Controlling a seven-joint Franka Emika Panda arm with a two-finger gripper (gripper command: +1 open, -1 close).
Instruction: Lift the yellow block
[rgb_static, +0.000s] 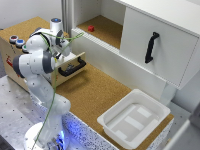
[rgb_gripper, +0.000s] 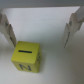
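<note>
1. While the wrist view is soft and blurred, it plainly shows the yellow block (rgb_gripper: 26, 56) on a pale surface, with a dark slot on its upper face and a black mark on its front face that is too fuzzy to read.
2. Both fingers (rgb_gripper: 8, 28) of the gripper (rgb_gripper: 42, 29) show in that view; the jaws stand released and wide apart, with nothing between them.
3. One finger stands close above the block's corner; whether it touches the block cannot be told.
4. Seen from the exterior view, the white arm (rgb_static: 41, 65) fills the left of the frame, bent over an open drawer (rgb_static: 70, 64) with a black handle, and its body hides the block entirely.
5. Further back on the cork counter (rgb_static: 95, 92), in the upper middle of the frame, a small red block (rgb_static: 91, 28) sits inside an open white cabinet (rgb_static: 150, 40).
6. At lower right a white tray (rgb_static: 134, 119) rests on the counter.
7. Coloured buttons (rgb_static: 16, 40) at upper left are small but can be made out.
</note>
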